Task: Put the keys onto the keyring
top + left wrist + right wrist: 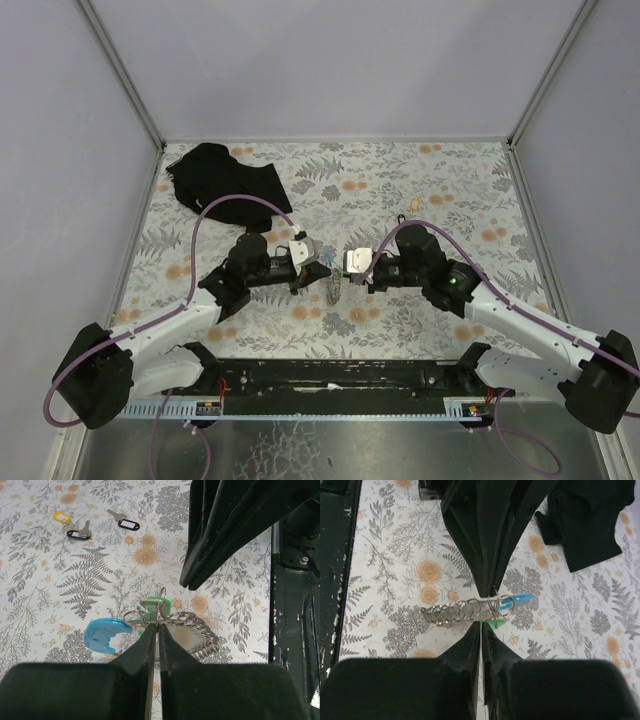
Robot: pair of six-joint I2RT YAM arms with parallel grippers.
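The keyring, a light-blue curved band (102,635) with a stack of grey metal rings (195,627), hangs between both grippers just above the table's middle (333,285). My left gripper (158,626) is shut on one of its metal rings. My right gripper (481,624) is shut and empty, its tips a little clear of the ring stack (460,612) and a green-tagged key (496,624). The green tag also shows in the left wrist view (155,605). The blue band also shows in the right wrist view (517,600).
More keys lie on the floral cloth: one with a yellow tag (61,516) and two with black tags (79,532) (127,524). A black cloth (225,175) is at the back left. The black base rail (330,375) runs along the near edge.
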